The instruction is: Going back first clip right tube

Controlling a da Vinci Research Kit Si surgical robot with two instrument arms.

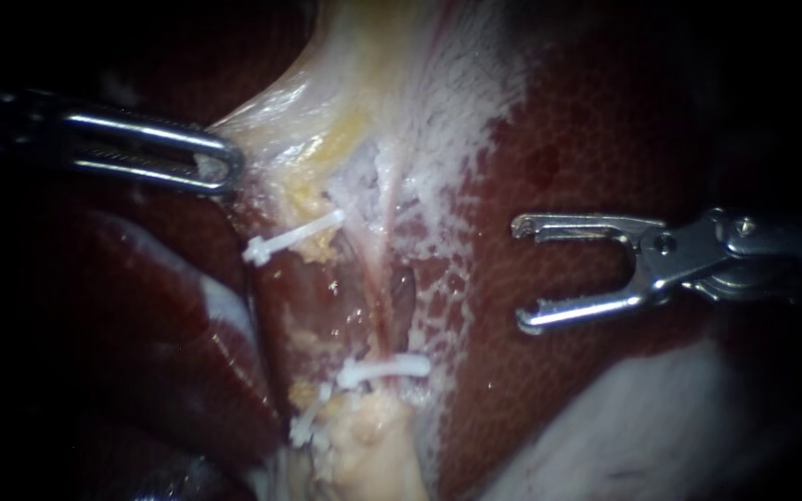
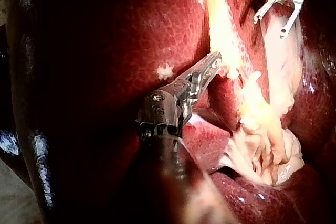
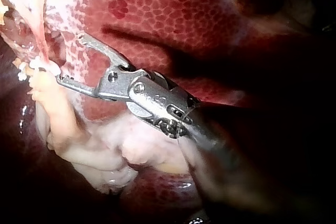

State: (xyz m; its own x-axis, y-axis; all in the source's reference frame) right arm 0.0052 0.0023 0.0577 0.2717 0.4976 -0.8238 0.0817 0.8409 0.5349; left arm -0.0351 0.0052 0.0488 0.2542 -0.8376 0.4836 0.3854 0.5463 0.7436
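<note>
1. Your left instrument [image 1: 226, 167] has its jaws closed together on the edge of the pale tissue [image 1: 327, 102], which tents toward them.
2. An upper clip [image 1: 294, 237] lies just below those jaws.
3. A lower clip [image 1: 384, 368] crosses the pinkish tube [image 1: 384, 278], between your two instruments.
4. Your right instrument [image 1: 522, 274] sits over the liver [image 1: 605, 139], well apart from both clips, with its jaws spread wide and empty.
</note>
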